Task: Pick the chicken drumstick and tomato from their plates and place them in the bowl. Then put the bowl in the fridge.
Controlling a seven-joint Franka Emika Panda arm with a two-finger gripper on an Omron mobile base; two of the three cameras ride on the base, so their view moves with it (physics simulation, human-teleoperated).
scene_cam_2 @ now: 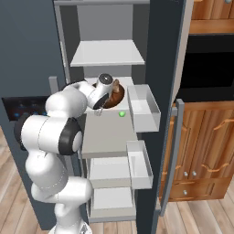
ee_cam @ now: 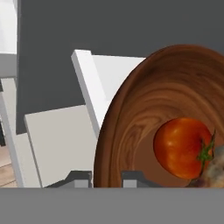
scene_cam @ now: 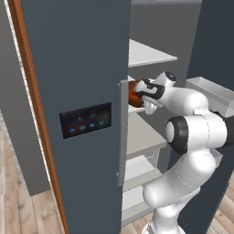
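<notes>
On white fridge shelf [scene_cam_2: 107, 132]: bowl [scene_cam_2: 115, 95], hand-held.

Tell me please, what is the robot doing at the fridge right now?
The arm reaches into the open fridge with the bowl at its gripper. The fingertips sit on either side of the rim, so it seems to grip it. The tomato lies inside the bowl, and beside it a brownish piece, probably the drumstick. The bowl is at the level of a middle white shelf; whether it rests there, I cannot tell.
</notes>
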